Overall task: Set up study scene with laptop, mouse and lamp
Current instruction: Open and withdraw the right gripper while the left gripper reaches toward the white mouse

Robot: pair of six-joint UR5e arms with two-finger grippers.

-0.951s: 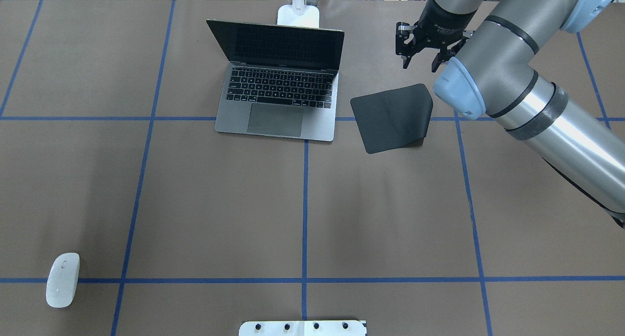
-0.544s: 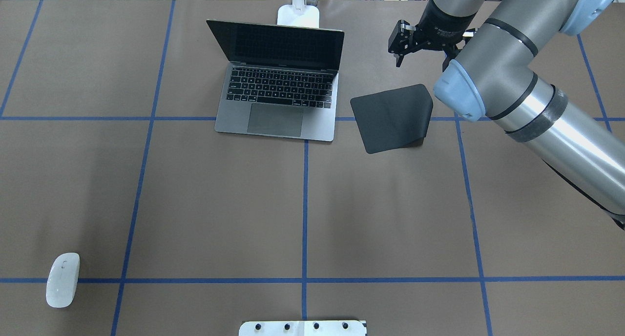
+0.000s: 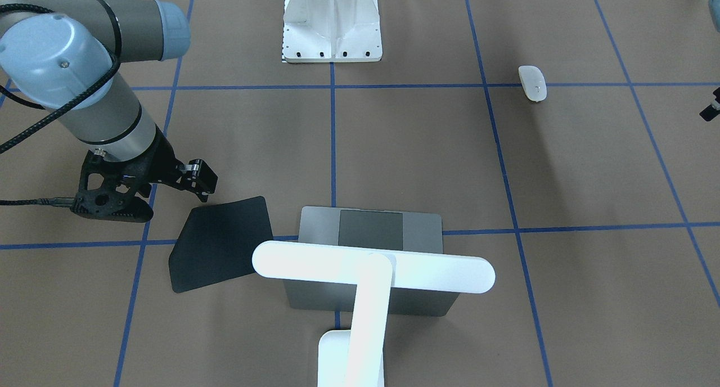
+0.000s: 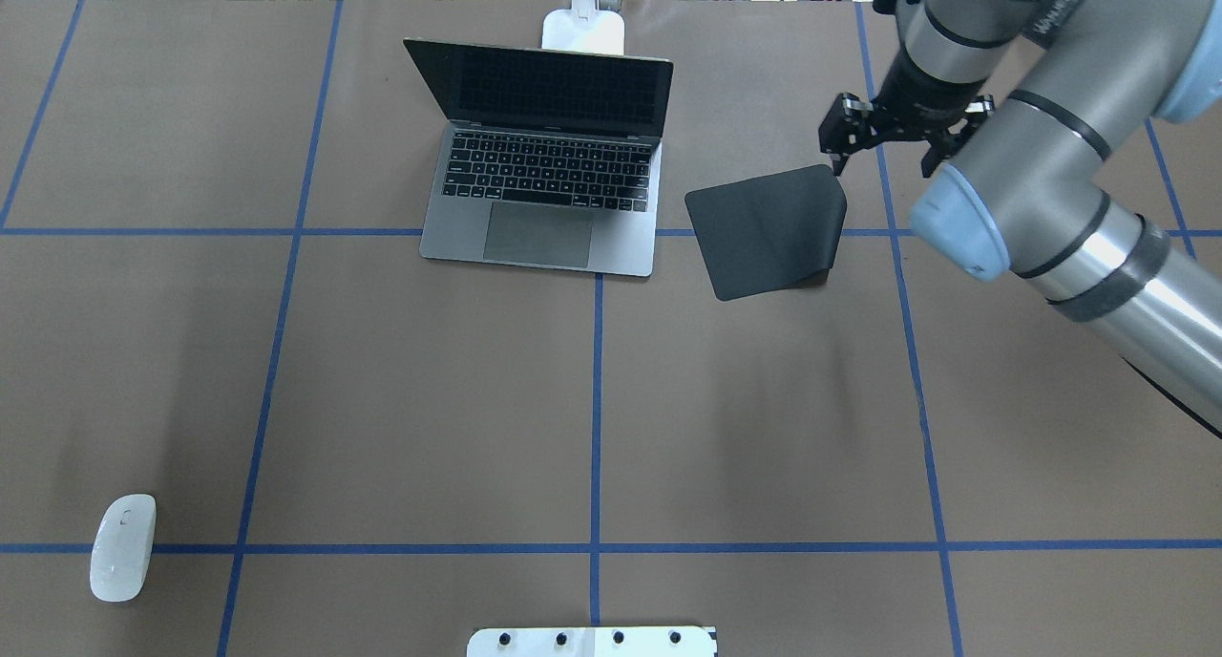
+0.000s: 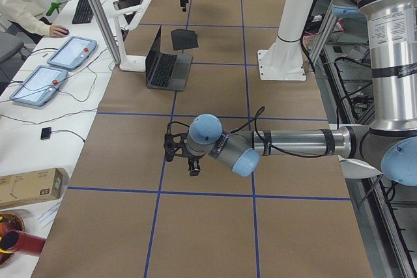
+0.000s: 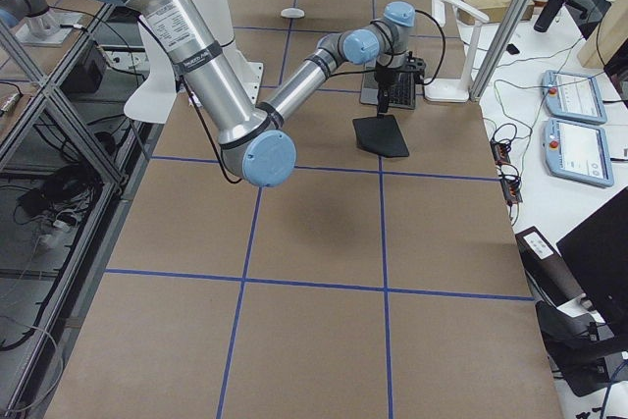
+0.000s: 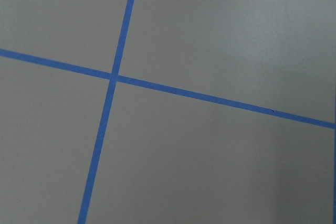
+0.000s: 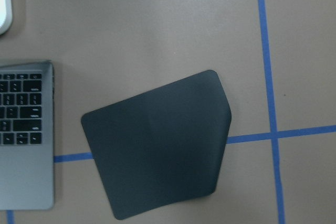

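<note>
The laptop (image 4: 544, 165) stands open at the far middle of the table, its screen dark; it also shows in the front view (image 3: 371, 229). The white lamp (image 3: 374, 269) stands behind it, with its bar head over the lid and its base (image 4: 582, 31) at the table's far edge. The white mouse (image 4: 122, 547) lies alone at the near left and also shows in the front view (image 3: 532, 82). My right gripper (image 4: 883, 163) is open and empty, hovering over the far right corner of a black mat (image 4: 769, 229). My left gripper (image 5: 181, 161) hangs low over bare table; it is open.
The black mat (image 8: 157, 145) lies right of the laptop, one edge slightly curled. A white bolted mount (image 4: 592, 641) sits at the near edge. Blue tape lines cross the brown table. Operator tablets (image 5: 71, 52) lie beyond the far edge.
My right gripper has moved right and toward the mat's far right corner. Laptop, mouse, lamp and mat have not moved.
</note>
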